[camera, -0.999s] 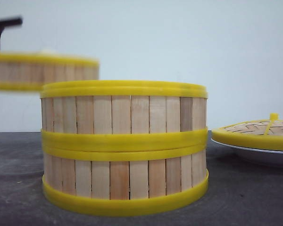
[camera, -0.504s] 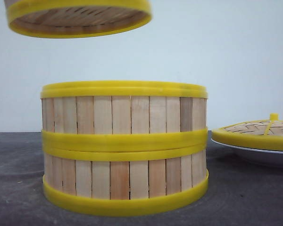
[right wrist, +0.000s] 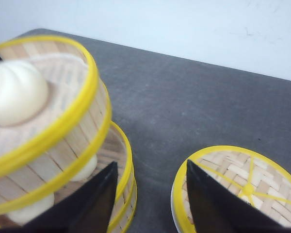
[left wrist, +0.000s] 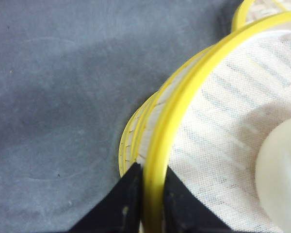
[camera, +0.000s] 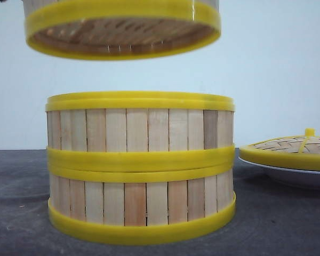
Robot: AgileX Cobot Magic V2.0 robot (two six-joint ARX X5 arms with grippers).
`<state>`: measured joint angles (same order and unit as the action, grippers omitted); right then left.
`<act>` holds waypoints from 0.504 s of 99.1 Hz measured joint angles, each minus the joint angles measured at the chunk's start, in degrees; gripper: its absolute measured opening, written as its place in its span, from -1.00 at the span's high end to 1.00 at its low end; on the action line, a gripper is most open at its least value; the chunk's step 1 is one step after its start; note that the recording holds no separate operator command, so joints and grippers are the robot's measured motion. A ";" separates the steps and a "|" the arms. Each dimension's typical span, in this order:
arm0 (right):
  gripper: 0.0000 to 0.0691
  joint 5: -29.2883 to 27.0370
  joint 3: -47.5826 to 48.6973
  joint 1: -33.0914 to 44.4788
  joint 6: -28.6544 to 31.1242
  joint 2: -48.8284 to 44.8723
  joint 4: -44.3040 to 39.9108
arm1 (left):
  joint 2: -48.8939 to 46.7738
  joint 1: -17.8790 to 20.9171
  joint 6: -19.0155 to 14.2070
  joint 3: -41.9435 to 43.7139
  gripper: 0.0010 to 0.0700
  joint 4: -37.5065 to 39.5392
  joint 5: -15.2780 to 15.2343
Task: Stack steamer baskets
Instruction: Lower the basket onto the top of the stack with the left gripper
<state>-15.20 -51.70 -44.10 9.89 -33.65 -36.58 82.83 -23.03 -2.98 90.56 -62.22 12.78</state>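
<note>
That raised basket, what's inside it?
The raised basket, pinched at its rim by the left hand, holds a white bun on a cloth liner. Its far side is out of frame.

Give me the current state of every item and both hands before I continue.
Raised basket: airborne above the stack, holding a bun, not seated.
Two-basket stack: on table, upright, top open.
Lid: resting on the white plate.
Left hand: shut on the raised basket's rim.
Right hand: open, empty.
</note>
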 joint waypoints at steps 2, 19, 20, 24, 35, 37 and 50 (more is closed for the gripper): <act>0.22 0.02 0.00 0.00 0.00 0.13 0.02 | 0.02 -0.09 0.00 -0.37 0.96 0.33 -0.02; 0.22 0.02 0.00 0.00 0.00 0.42 0.02 | 0.04 -1.90 -0.76 -3.80 0.96 4.11 -0.02; 0.22 0.02 0.00 0.00 0.02 0.42 0.00 | 0.07 -2.01 -0.83 -3.93 0.96 4.20 -0.02; 0.22 0.02 0.00 0.00 0.02 0.39 0.00 | 0.17 -2.45 -0.92 -4.31 0.96 4.42 -0.04; 0.22 0.02 0.00 0.00 0.02 0.39 0.00 | 0.70 -3.48 -0.96 -4.50 0.96 5.55 -1.11; 0.22 0.02 0.00 0.00 0.02 0.39 0.00 | 0.79 -3.54 -1.03 -4.50 0.96 5.75 -1.42; 0.22 0.00 0.00 0.00 0.02 0.39 0.00 | 1.57 -3.65 -1.11 -4.50 0.96 6.05 -2.82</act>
<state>-15.20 -51.70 -44.10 9.91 -33.26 -36.58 84.40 -26.68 -4.10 86.06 -56.16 9.96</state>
